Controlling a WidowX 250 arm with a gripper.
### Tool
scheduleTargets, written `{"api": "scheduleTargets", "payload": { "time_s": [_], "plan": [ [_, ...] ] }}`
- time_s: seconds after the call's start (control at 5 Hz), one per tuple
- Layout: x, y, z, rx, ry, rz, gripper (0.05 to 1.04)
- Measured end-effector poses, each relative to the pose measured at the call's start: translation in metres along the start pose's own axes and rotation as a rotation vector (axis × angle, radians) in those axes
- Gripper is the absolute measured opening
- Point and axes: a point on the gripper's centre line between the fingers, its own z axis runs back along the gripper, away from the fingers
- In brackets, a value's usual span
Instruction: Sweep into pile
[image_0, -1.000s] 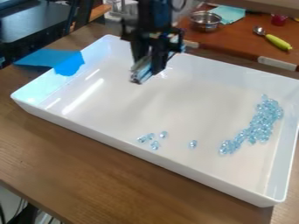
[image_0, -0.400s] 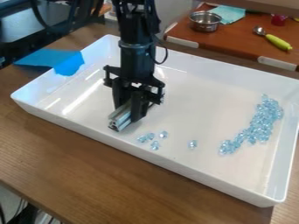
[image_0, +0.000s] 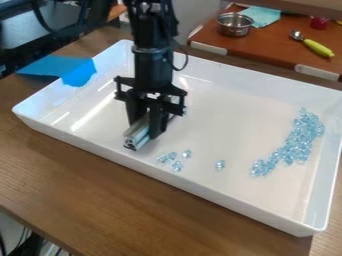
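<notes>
In the left part of the white tray, close to its front wall, my gripper (image_0: 148, 129) hangs down, shut on a silver metal bar (image_0: 137, 136) held low over the tray floor. Just right of the bar lie several loose light-blue beads (image_0: 176, 165), apart from one another or nearly touching. One single bead (image_0: 220, 164) rests farther right. A long, dense pile of blue beads (image_0: 298, 142) stretches along the tray's right side, thinning toward the front. Whether the bar touches the tray floor, I cannot tell.
The white tray (image_0: 200, 188) has raised walls all round and stands on a brown wooden table (image_0: 100, 192). Blue tape (image_0: 79, 73) covers its left rim. Behind are a metal bowl (image_0: 234, 24), a teal cloth (image_0: 261, 15) and a spoon with a yellow-green handle (image_0: 318, 48).
The gripper has come from the tray's back forward and down to the front left, with the bar in it, then shifted slightly left. The beads have not moved.
</notes>
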Motion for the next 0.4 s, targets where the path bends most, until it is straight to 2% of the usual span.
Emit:
{"api": "scheduleTargets", "payload": {
  "time_s": [0.2, 0.4],
  "plan": [
    [0.000, -0.014, -0.005, 0.025, -0.006, -0.011, 0.379],
    [0.002, -0.025, -0.010, 0.059, -0.034, 0.005, 0.379]
  ]
}}
